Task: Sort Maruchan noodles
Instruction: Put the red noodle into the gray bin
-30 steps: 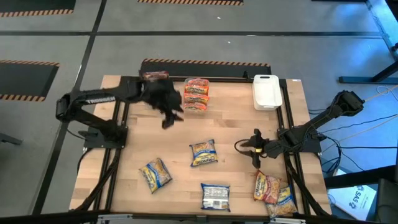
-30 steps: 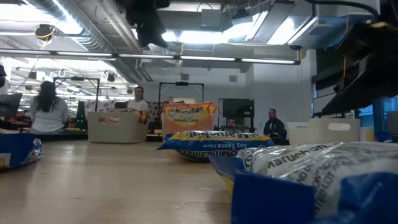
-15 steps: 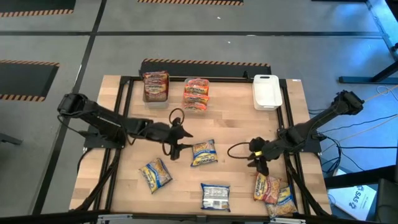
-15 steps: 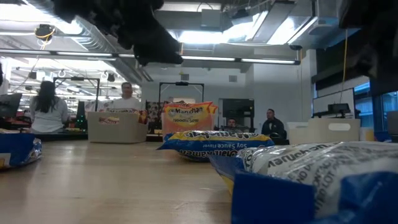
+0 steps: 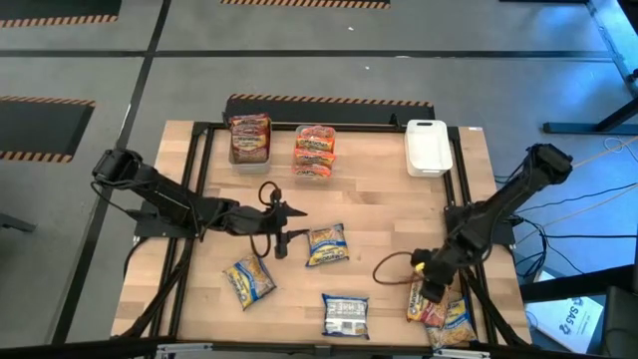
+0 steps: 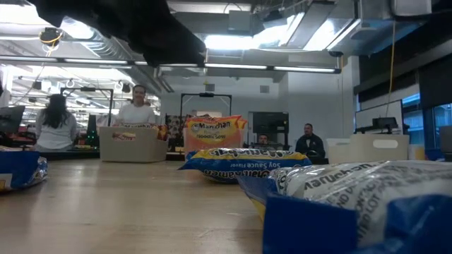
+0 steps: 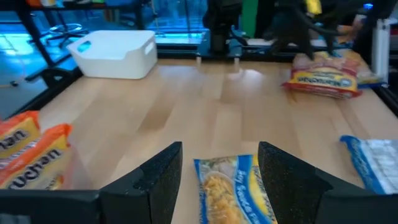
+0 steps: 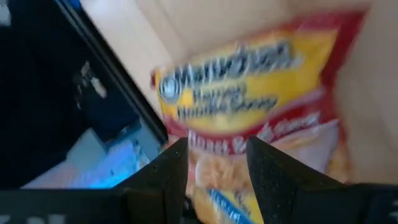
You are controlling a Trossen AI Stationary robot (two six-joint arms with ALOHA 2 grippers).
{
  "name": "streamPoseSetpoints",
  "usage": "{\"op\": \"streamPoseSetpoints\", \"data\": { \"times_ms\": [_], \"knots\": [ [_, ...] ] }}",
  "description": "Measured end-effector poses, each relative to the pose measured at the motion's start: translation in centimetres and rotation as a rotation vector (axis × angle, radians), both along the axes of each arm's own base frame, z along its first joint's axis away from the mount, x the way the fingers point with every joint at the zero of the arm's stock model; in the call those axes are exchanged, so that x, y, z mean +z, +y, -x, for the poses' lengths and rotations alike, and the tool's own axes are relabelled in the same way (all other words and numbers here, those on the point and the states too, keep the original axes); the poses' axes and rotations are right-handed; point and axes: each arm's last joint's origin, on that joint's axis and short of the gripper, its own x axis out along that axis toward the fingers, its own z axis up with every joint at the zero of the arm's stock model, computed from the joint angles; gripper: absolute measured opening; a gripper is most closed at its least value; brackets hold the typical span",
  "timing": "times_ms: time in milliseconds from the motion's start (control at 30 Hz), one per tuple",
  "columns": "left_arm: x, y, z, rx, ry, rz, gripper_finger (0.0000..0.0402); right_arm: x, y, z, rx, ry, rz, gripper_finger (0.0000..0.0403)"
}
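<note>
Overall light: the scene was bright and even, coming from above.
Light source: in the low view long ceiling lamps (image 6: 233, 68) glowed white and were a little overexposed.
Bench: the wooden bench (image 5: 379, 214) was evenly lit in the high view, with a pale glare patch on it in the left wrist view.
Shadows: they were soft and short, staying close under both arms.
Low view focus: the nearest packet (image 6: 353, 204) was blurred, and the room behind was sharper.
Left wrist view: it was soft, the dark fingers (image 7: 158, 180) were out of focus, and a blue tint showed at the far windows.
Right wrist view: it had strong motion blur, so the print on the red-and-yellow packet (image 8: 249, 93) was smeared.
</note>
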Motion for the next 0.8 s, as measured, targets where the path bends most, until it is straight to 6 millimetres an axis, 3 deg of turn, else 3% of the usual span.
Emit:
{"op": "streamPoseSetpoints", "data": {
  "times_ms": [200, 400, 567, 800],
  "knots": [
    [-0.1, 0.0, 0.0, 0.007, 0.003, -0.001, 0.0204, -1.5, 1.5, -0.2, 0.058, 0.094, -0.031, 0.0151],
    [-0.1, 0.0, 0.0, 0.0, 0.007, -0.01, 0.0204, -3.0, 1.1, -1.9, 0.083, -0.009, 0.08, 0.0151],
    [-0.1, 0.0, 0.0, -0.007, 0.007, -0.019, 0.0204, -3.4, 0.0, -3.4, 0.046, -0.155, 0.205, 0.0151],
    [0.0, -0.2, 0.0, -0.051, -0.001, 0.007, 0.0204, -3.6, -3.4, -5.6, -0.075, -0.354, 0.559, 0.0151]
  ]
}}
